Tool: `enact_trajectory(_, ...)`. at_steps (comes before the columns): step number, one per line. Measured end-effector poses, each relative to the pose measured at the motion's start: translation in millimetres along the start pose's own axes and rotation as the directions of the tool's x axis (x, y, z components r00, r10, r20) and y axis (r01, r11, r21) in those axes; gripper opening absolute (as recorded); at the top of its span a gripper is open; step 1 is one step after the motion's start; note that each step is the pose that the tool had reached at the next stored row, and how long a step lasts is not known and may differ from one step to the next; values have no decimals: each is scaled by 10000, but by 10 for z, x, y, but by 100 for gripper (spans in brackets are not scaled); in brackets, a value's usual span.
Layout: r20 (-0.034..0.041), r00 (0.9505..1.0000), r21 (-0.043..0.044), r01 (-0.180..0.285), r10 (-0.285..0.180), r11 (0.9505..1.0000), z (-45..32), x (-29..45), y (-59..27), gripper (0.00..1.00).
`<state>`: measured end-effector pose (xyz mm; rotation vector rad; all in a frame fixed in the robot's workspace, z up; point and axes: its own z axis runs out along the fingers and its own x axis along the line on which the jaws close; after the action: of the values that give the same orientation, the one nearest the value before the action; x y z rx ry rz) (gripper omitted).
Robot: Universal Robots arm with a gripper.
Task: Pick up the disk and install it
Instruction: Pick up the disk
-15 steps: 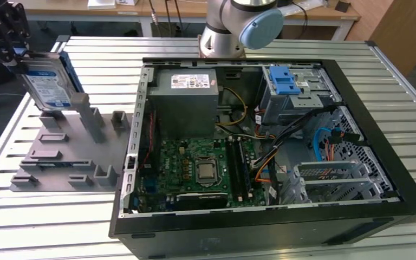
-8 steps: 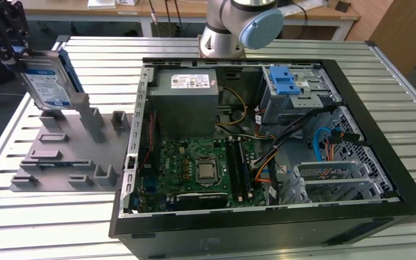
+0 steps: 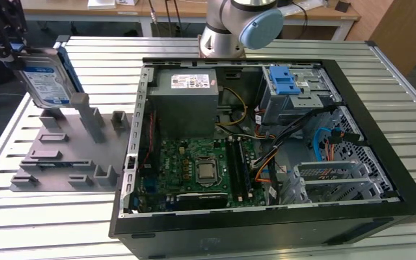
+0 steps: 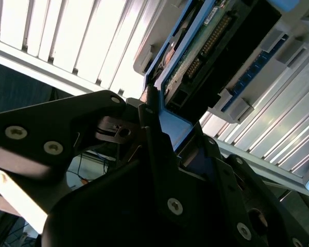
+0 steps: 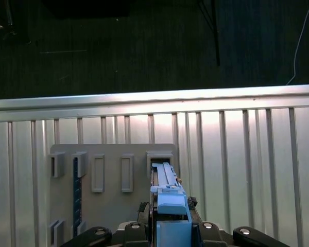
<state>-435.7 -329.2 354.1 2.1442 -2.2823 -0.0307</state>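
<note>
Jaws: clamped on the upper end of the disk, one on each broad face. In the second wrist view the dark fingers bracket the blue rail at that end, and the drive's circuit board runs away from them.

Gripper: positioned at the exterior view's far left, over the back corner of the grey fixture plate. It holds the disk upright on edge, label face outward.

Disk position: directly above or just within the end slot of the fixture. The first wrist view looks straight down the disk's edge onto that slot. Whether the lower edge is clear of the slot cannot be told.

Surroundings: the fixture lies on the slatted aluminium table, just beside the open computer case. The grey drive cage with its blue latch sits in the far corner of the case, toward the exterior view's right, well apart from the disk.

Step in hand (judgement): the pick-up. The grasp is made; installation is not begun, as the disk is at the fixture and outside the case.

Requirements for what remains (judgement):
- Keep the disk vertical until the fixture posts are cleared; a tilt could bind the rails.
- Carry it over the near case wall without touching it.
- Align both rails with the cage guides before any push, and stay clear of the loose cables near the cage.
</note>
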Motion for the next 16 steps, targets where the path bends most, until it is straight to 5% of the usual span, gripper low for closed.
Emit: enact_trajectory(16,0,10000,1,1,-1,10000,-153,0,5,36)
